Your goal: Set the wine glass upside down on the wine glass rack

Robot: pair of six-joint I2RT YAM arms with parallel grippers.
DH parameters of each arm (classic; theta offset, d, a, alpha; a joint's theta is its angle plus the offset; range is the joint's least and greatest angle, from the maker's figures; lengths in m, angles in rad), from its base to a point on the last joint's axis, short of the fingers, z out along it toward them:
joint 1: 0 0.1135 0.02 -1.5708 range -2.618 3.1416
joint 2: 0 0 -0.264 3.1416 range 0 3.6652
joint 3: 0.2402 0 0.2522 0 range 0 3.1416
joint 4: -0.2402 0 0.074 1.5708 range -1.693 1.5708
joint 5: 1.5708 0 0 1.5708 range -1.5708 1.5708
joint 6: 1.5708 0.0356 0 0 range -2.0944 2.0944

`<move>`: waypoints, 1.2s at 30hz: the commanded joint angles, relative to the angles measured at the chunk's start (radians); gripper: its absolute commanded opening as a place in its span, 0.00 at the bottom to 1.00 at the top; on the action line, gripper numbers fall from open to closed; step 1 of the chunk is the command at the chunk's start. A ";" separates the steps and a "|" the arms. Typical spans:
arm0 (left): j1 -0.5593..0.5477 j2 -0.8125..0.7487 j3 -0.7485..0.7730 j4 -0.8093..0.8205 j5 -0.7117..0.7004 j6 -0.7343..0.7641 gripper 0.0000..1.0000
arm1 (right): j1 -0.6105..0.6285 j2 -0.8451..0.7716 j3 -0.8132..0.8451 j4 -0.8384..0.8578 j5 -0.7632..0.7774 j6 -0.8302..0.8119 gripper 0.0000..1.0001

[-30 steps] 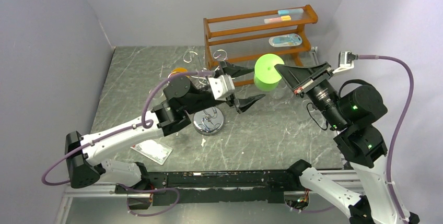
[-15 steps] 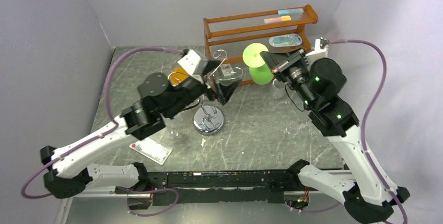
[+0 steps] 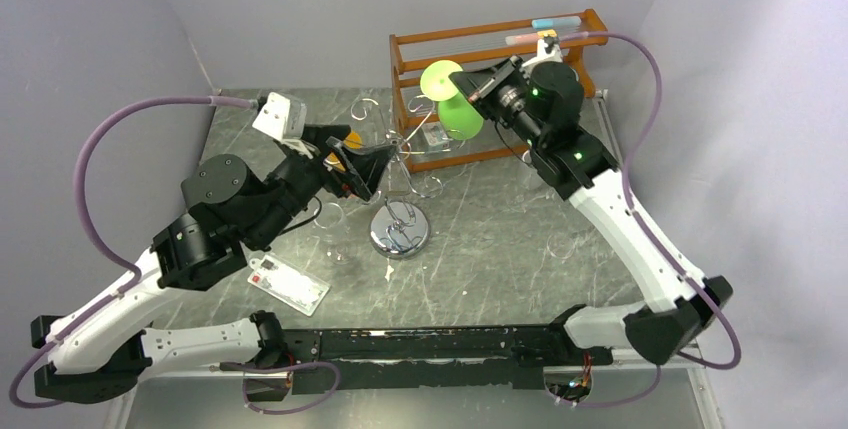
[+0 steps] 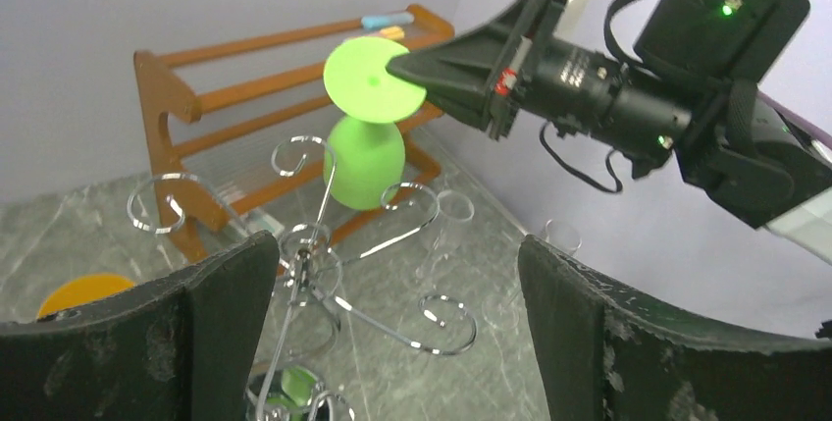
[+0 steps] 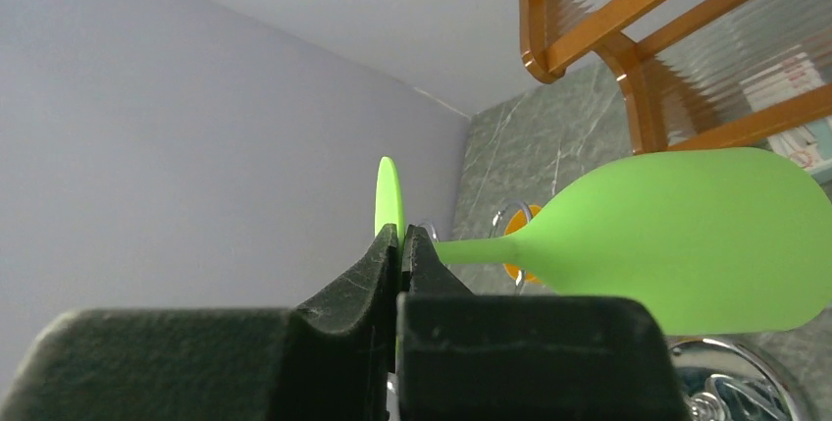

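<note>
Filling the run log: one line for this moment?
right hand: shut on wine glass foot | wine glass: upside down, by wine glass rack, not hung | left hand: open, empty

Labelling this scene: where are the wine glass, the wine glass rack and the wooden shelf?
wine glass point(image 4: 365, 161): left wrist view, green bowl.
wine glass rack point(image 3: 400, 239): top view, domed base.
wooden shelf point(image 4: 162, 87): left wrist view, end panel.

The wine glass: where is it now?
In the top view the wine glass hangs just right of centre at the back, its foot held by the right claw, before the wooden shelf, near the chrome rack.
</note>
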 commanded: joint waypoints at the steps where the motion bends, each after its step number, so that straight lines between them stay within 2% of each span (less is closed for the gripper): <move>1: -0.003 -0.038 -0.005 -0.150 -0.042 -0.098 0.95 | -0.013 0.081 0.073 0.030 -0.087 0.033 0.00; 7: -0.003 -0.094 -0.068 -0.126 -0.045 -0.130 0.95 | -0.014 0.188 0.099 0.040 -0.200 0.088 0.00; 13: -0.003 -0.078 -0.065 -0.149 -0.065 -0.119 0.95 | -0.014 0.284 0.129 0.060 -0.326 0.117 0.00; 29: -0.003 0.023 -0.082 -0.188 -0.142 -0.134 0.94 | -0.019 0.265 0.132 0.014 -0.161 0.075 0.00; 36: -0.003 0.032 -0.091 -0.178 -0.153 -0.139 0.93 | -0.027 0.216 0.114 0.000 -0.239 0.052 0.00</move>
